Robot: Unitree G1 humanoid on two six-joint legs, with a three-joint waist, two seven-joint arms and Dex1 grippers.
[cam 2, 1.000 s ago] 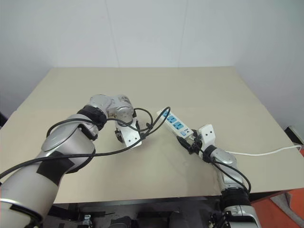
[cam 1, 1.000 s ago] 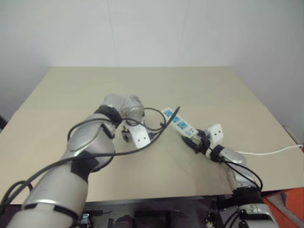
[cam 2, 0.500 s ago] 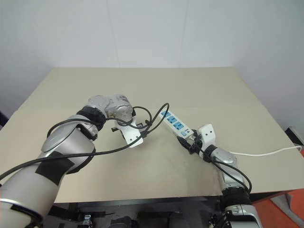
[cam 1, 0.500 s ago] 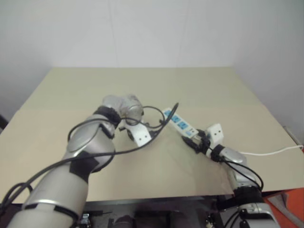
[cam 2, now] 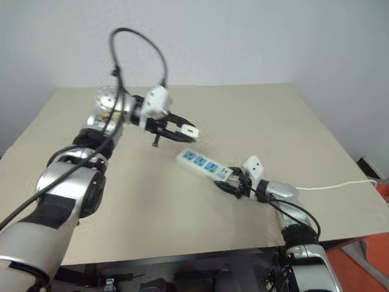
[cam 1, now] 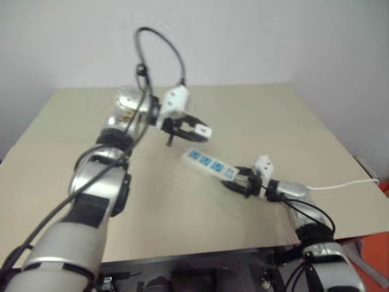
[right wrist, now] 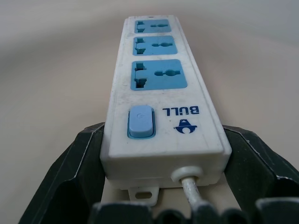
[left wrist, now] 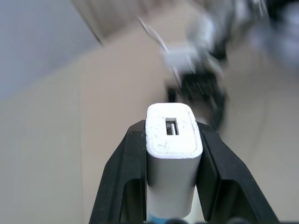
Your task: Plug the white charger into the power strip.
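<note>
Partly hidden white charger (left wrist: 171,154) between fingers (left wrist: 122,182)

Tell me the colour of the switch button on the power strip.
Light blue, on the white power strip; the switch button shows best in the right wrist view.

Silver-grey jointed metal arms (cam 1: 97,182) banded in black, looped with black cables (cam 2: 137,45); white wrist boxes (cam 1: 175,100), black fingers (left wrist: 126,172).

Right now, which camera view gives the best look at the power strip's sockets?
The right wrist view: the power strip lies lengthwise between the right gripper's fingers, with all three blue sockets, the switch and the cord exit facing the camera. Both eye views show it small, just above the table. The left wrist view shows the charger instead.
</note>
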